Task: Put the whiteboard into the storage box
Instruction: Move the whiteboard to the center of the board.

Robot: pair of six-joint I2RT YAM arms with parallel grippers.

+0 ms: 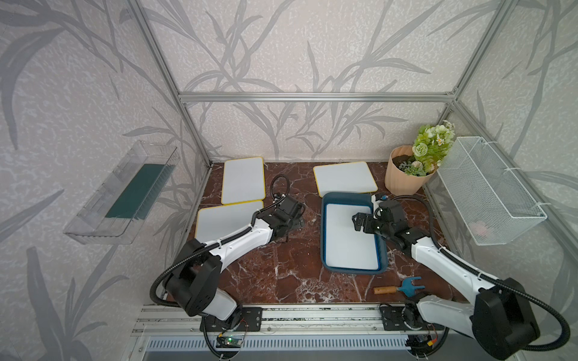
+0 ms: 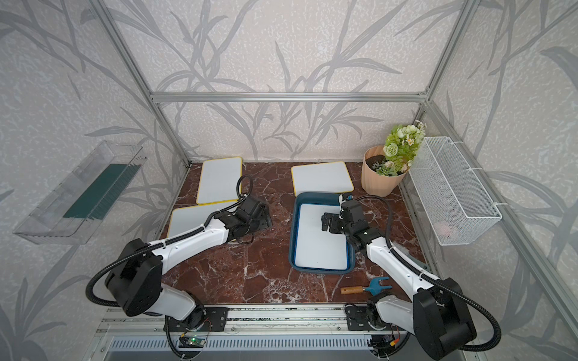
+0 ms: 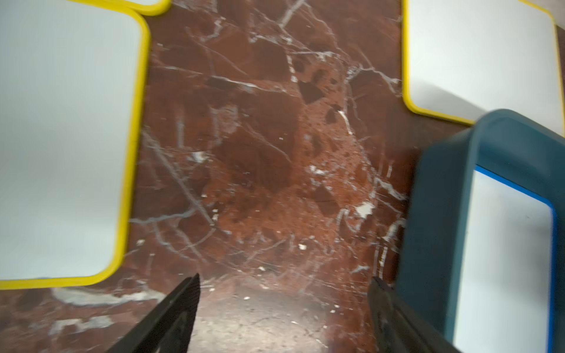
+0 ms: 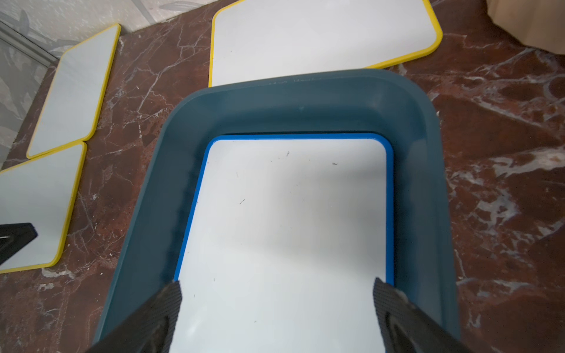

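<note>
Whiteboard (image 4: 284, 229): blue-edged; laid flat inside the storage box (image 4: 146, 189) and enclosed by its walls.
Right fingers (image 4: 171, 302): spread apart with nothing clamped; held above the middle part of the Whiteboard.
Left fingers (image 3: 186, 293): spread apart with nothing clamped; bare worktop (image 3: 260, 152) is seen between them, and the box wall lies just beside one finger.
Yellow-edged boards: the rear board (image 1: 345, 178) is laid just behind the box's far wall. The corner board (image 1: 243, 179) and the side board (image 1: 225, 222) are laid edge to edge at the far left, the latter partly hidden by the left arm.
Periphery: a flower pot (image 1: 403, 178) is set in the far right corner. A garden fork (image 1: 400, 287) is laid near the right arm's base. A wire basket (image 1: 491, 193) and a clear bin (image 1: 122, 193) are hung on the side walls.
</note>
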